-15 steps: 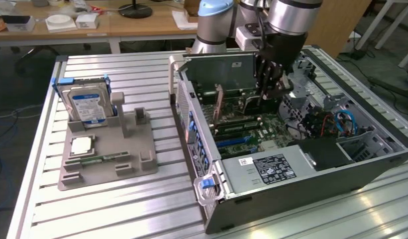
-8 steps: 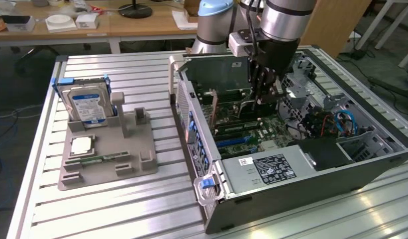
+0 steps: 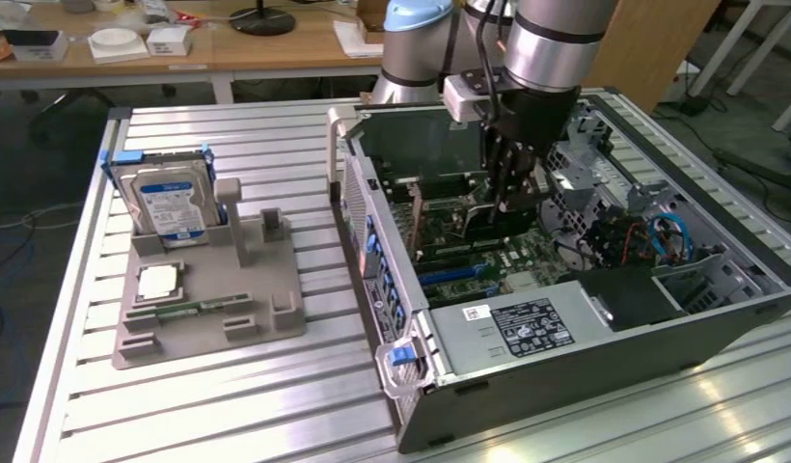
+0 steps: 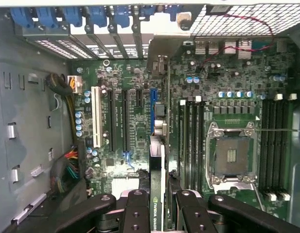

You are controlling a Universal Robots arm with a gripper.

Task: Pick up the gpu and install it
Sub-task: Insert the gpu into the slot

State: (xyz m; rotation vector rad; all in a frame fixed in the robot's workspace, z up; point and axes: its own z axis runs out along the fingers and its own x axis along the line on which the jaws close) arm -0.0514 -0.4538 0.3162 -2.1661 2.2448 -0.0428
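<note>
Grey fixture tray (image 3: 203, 309) sits at the exterior view's left on the slatted table (image 3: 241, 415). It carries the silver hard drive (image 3: 168, 201) upright in its cradle, with a short memory stick (image 3: 190, 311) lying flat nearer the camera. Neither is touched.

Moving right, the computer case (image 3: 602, 376) lies open with its motherboard facing up. The arm comes down into it from above, and the gripper (image 3: 505, 203) is well inside, low over the board near the middle of the case.

Wrist view: both fingers (image 4: 136, 213) are clamped on the gpu (image 4: 158, 160), one on each face. The card hangs edge-on directly below the wrist, its green labelled edge showing between the pads. Grip looks square, with no visible tilt.

Key relation: the card's long axis runs away from the fingers toward the case's rear wall with its row of blue latches (image 4: 72, 17), parallel to the expansion slots. Its metal end bracket (image 4: 162, 58) reaches up against that rear wall.

Slots, in order:
- white slot (image 4: 96, 116), well apart from the card
- two black slots, nearer but unoccupied
- blue slot (image 4: 153, 97), just beside the card's line and partly covered by it

Judgement: the card is aligned with the blue slot. Whether its lower edge has entered the slot or hovers above it cannot be told, since the contact line is hidden by the card itself.

CPU socket (image 4: 231, 155) beyond stands open and empty.
</note>
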